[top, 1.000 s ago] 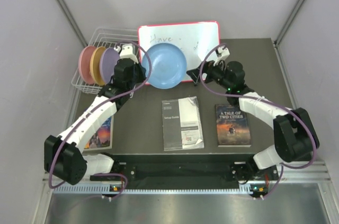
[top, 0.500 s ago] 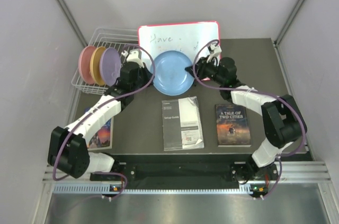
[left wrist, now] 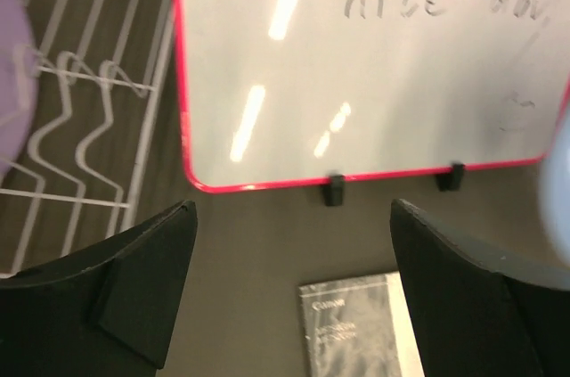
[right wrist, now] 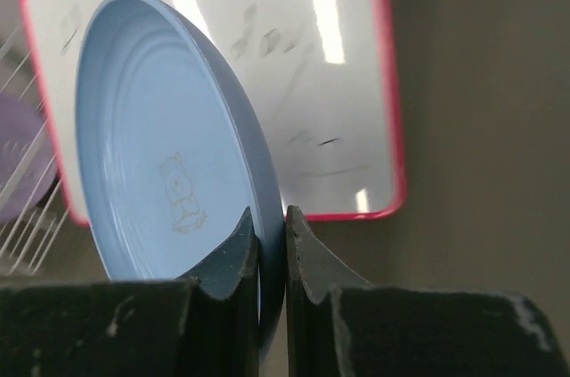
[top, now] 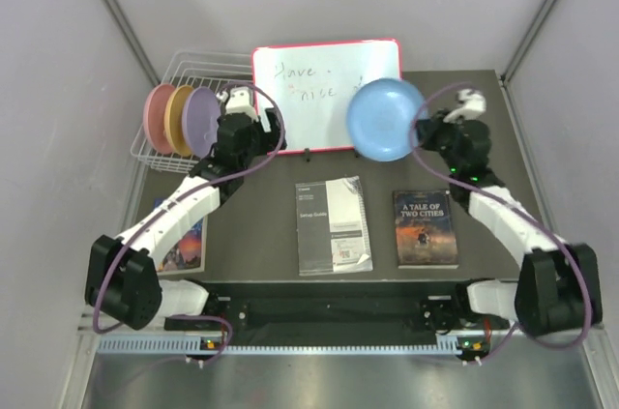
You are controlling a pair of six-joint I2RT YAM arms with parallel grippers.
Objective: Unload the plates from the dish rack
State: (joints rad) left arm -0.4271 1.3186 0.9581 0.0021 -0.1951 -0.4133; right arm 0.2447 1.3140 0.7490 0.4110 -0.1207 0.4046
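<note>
Overhead view looks down on the whole table [top: 253,227] — both wrist views, close-up, share the whiteboard [left wrist: 374,83].

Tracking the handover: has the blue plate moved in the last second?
Yes. The blue plate shifted right, from the whiteboard's left half to its right edge, gripped by the right claw.

Left arm [top: 179,211] and right arm [top: 498,220]: white shells, black joints, looping purple cables [top: 281,133], matte black fingers [left wrist: 147,274].
</note>
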